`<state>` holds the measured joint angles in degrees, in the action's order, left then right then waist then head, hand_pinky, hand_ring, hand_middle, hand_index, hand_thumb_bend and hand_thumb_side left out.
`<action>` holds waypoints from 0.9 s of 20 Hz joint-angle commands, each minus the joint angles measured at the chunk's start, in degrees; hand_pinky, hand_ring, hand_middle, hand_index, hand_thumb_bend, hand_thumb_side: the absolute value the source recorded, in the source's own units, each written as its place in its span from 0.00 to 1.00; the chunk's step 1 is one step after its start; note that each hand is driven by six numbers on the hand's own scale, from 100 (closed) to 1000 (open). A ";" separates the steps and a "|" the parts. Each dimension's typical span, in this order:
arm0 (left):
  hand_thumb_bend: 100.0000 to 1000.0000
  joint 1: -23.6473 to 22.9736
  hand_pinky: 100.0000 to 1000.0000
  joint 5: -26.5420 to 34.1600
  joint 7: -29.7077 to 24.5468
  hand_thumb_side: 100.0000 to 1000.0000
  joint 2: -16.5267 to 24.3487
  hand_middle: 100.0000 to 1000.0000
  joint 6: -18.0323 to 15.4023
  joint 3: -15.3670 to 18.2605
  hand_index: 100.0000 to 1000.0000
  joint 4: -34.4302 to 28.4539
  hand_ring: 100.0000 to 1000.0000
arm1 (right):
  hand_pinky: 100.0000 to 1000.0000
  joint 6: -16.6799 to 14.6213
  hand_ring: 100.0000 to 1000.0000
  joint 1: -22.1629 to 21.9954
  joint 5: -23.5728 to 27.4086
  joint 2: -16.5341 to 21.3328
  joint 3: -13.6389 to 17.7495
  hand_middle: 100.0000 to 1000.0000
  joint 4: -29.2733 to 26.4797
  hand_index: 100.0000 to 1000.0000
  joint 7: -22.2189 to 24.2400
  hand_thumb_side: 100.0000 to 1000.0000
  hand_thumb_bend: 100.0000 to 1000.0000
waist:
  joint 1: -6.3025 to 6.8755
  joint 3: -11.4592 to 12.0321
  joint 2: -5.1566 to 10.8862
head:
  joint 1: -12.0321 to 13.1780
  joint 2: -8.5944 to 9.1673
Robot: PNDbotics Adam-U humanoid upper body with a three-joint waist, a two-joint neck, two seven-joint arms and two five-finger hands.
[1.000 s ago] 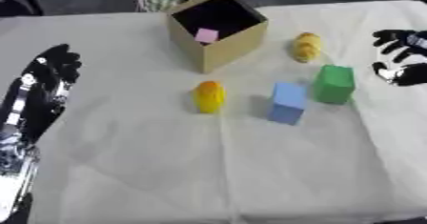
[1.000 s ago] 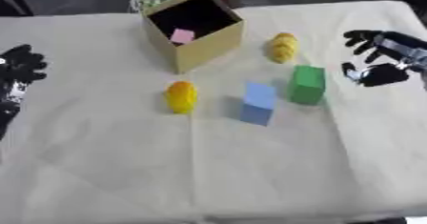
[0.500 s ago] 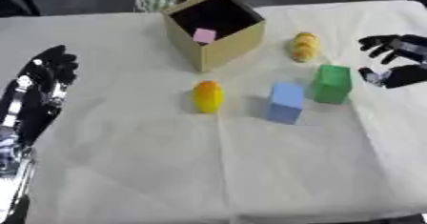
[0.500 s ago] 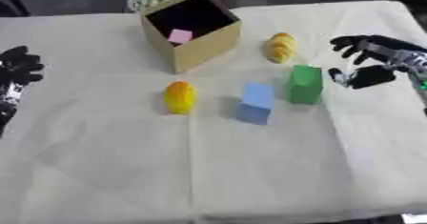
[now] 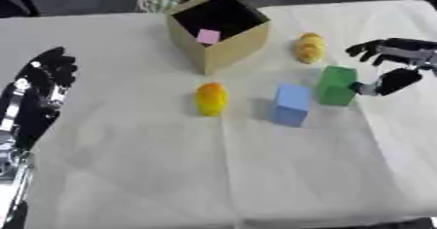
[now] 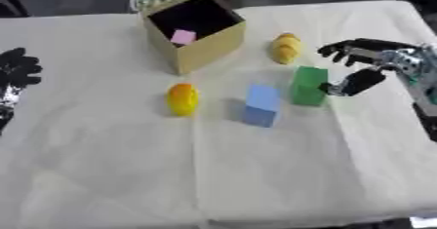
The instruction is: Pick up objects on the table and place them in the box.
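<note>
a pale cloth is covering the tabletop (image 5: 128,174), with a dark room showing beyond the far edge.

in the left eye view, the open cardboard box (image 5: 220,29) is standing at the far middle with a pink piece (image 5: 208,36) lying inside. a yellow lumpy object (image 5: 309,47) is lying just right of the box, its long axis running away from the robot. a green block (image 5: 337,85) is standing upright nearer, a blue block (image 5: 292,104) just to its left and a little apart, and an orange egg-shaped object (image 5: 211,98) further left, its long axis also running near to far. the right hand (image 5: 394,66) is hovering just right of the green block, fingers spread above and thumb low, nearly touching the block's right side; it is holding nothing. the left hand (image 5: 41,84) is resting idle at the left edge, fingers slightly bent and close together.

in the right eye view, the right hand (image 6: 368,63) is showing the same spread, thumb tip right by the green block (image 6: 307,85), whether touching i cannot tell. the step looks like grasping this block. to do it well, the hand should be moving left until the block sits between thumb and fingers, closing across its upright sides, and keeping clear of the blue block (image 6: 260,104) and the yellow object (image 6: 285,47) behind, then lifting straight before carrying it over the box (image 6: 194,27).
</note>
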<state>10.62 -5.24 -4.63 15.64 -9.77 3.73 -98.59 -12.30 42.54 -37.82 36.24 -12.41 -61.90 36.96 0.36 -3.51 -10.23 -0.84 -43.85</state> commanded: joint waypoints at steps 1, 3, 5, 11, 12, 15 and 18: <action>0.16 0.52 0.75 0.30 -0.19 0.63 1.21 0.71 -0.11 0.03 0.88 -0.76 0.76 | 0.81 -0.85 0.90 1.86 -2.58 -0.17 -0.18 0.93 1.04 1.00 0.37 0.29 0.27 | -0.45 0.07 1.60 | -0.16 -0.26; 0.16 0.53 0.75 0.33 -0.24 0.63 1.17 0.71 -0.13 0.01 0.88 -0.76 0.76 | 0.82 -1.20 0.91 2.70 -4.31 -0.93 -0.22 0.94 1.94 1.00 0.44 0.29 0.28 | -0.38 0.12 1.66 | -0.18 -0.26; 0.16 0.55 0.75 0.35 -0.28 0.63 1.15 0.71 -0.14 -0.01 0.88 -0.75 0.76 | 0.83 -1.43 0.91 3.46 -5.93 -1.71 -0.10 0.94 2.94 1.00 0.32 0.29 0.29 | -0.29 0.18 1.74 | -0.21 -0.26; 0.16 0.53 0.75 0.40 -0.39 0.63 1.15 0.71 -0.17 -0.05 0.88 -0.72 0.76 | 0.83 -2.40 0.91 5.12 -8.28 -3.35 -0.03 0.93 5.35 1.00 1.26 0.33 0.28 | -0.14 0.34 1.88 | -0.35 -0.26; 0.16 0.54 0.75 0.41 -0.41 0.63 1.15 0.71 -0.18 -0.07 0.88 -0.72 0.76 | 0.83 -2.61 0.90 5.32 -8.41 -3.51 -0.17 0.92 5.58 1.00 1.70 0.34 0.28 | -0.14 0.34 1.90 | -0.39 -0.26; 0.16 0.56 0.75 0.42 -0.45 0.63 1.12 0.71 -0.18 -0.08 0.88 -0.72 0.76 | 0.82 -3.11 0.89 5.52 -7.78 -3.80 -0.38 0.90 5.96 1.00 2.94 0.38 0.24 | -0.15 0.33 1.91 | -0.36 -0.26; 0.16 0.54 0.75 0.41 -0.44 0.63 1.13 0.71 -0.18 -0.04 0.88 -0.72 0.76 | 0.80 -2.69 0.87 5.27 -4.18 -3.67 0.01 0.88 6.52 1.00 4.07 0.44 0.15 | -0.19 0.30 1.89 | -0.34 -0.26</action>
<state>10.63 -5.06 -4.88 15.64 -9.93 3.71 -98.59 -15.06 46.93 -43.19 31.81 -12.68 -55.52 40.44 0.36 -3.23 -9.90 -1.11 -43.86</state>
